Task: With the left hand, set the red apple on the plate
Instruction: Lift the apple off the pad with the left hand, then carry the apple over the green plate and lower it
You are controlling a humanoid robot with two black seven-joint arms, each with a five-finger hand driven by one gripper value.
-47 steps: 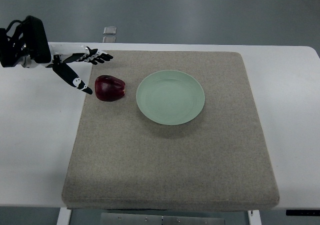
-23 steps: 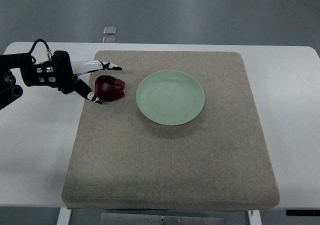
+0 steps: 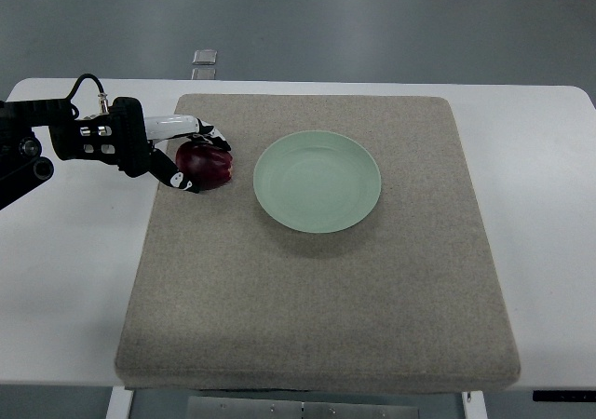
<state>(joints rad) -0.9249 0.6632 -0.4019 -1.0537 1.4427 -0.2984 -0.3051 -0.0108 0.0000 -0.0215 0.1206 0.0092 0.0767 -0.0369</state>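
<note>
Fingers (image 3: 193,125) of the left hand (image 3: 163,149) curl around the red apple (image 3: 207,166), thumb low at its near side. Dark, glossy and squat, the apple sits on the grey mat (image 3: 317,289), left of the pale green plate (image 3: 318,181) and apart from it.

The left arm reaches in from the left edge, forearm lying nearly level, a black cable looping above the wrist. The left hand (image 3: 186,155) sits at the far-left part of the scene, its fingers (image 3: 207,134) curled over the top while the thumb hooks in underneath, closing in a pinch. No right arm shows.
</note>
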